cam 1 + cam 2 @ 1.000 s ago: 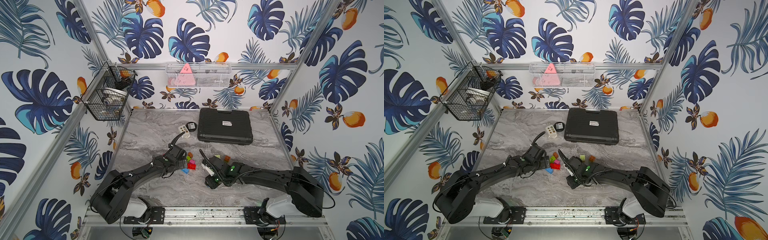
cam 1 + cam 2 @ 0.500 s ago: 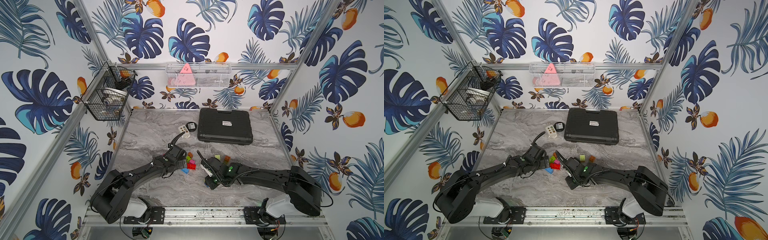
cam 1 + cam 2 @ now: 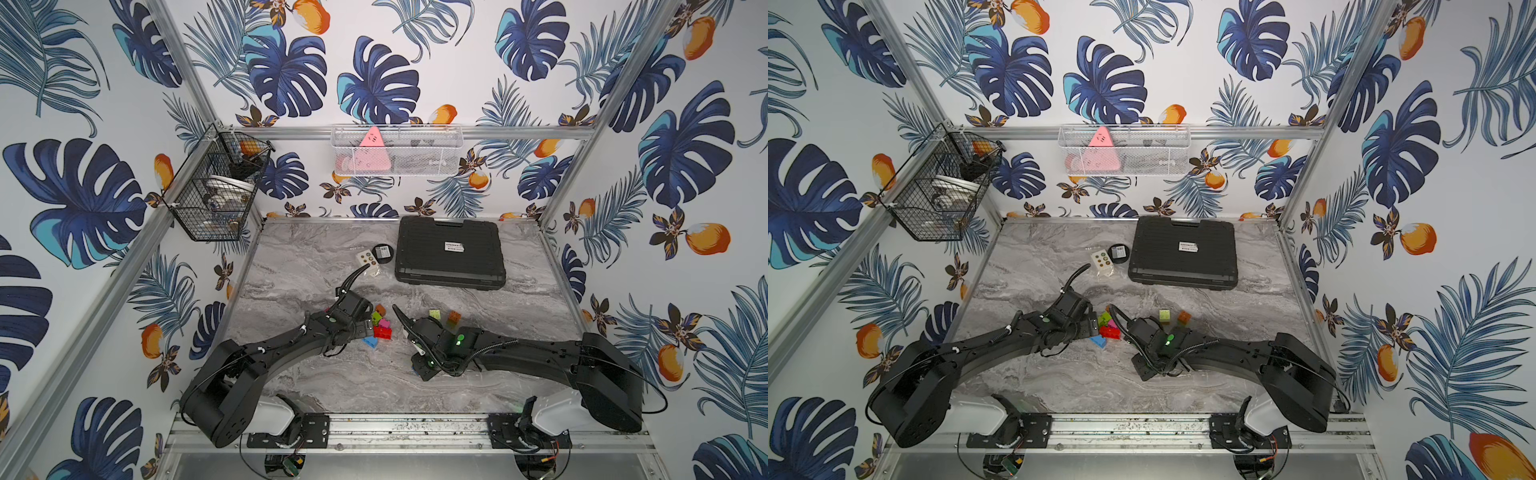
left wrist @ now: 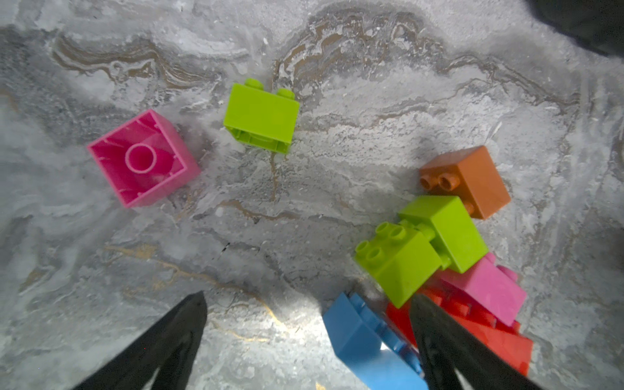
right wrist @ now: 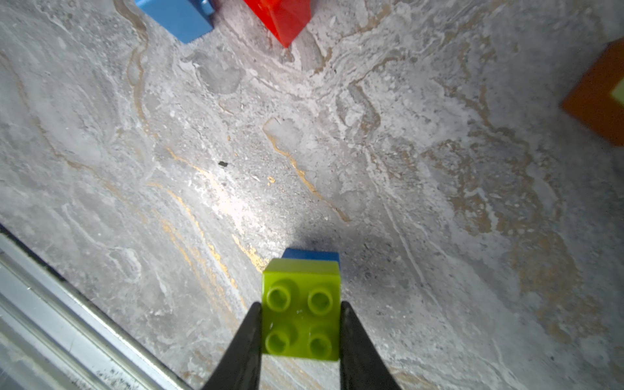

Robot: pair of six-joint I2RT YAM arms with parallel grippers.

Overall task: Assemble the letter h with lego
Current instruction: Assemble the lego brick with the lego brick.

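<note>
Tightened right pincer [image 5: 300, 305] sandwiches lime brick [image 5: 301, 324] (both sides touching).

The desk [image 3: 316, 266] is grey marble, tan-veined — lime green brick [image 5: 300, 310], pink brick [image 4: 143, 158], orange brick [image 4: 469, 180], blue brick [image 4: 358, 341], red brick [image 4: 506, 344]; walls [image 3: 457, 62] carry navy leaves and orange fruit.

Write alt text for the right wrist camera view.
The right end effector grips a lime green brick by its sides, studs facing the camera, with a blue brick edge showing behind it. Beyond, on the grey marble table, lie another blue brick, a red brick and an orange brick, all partly cut off.
</note>
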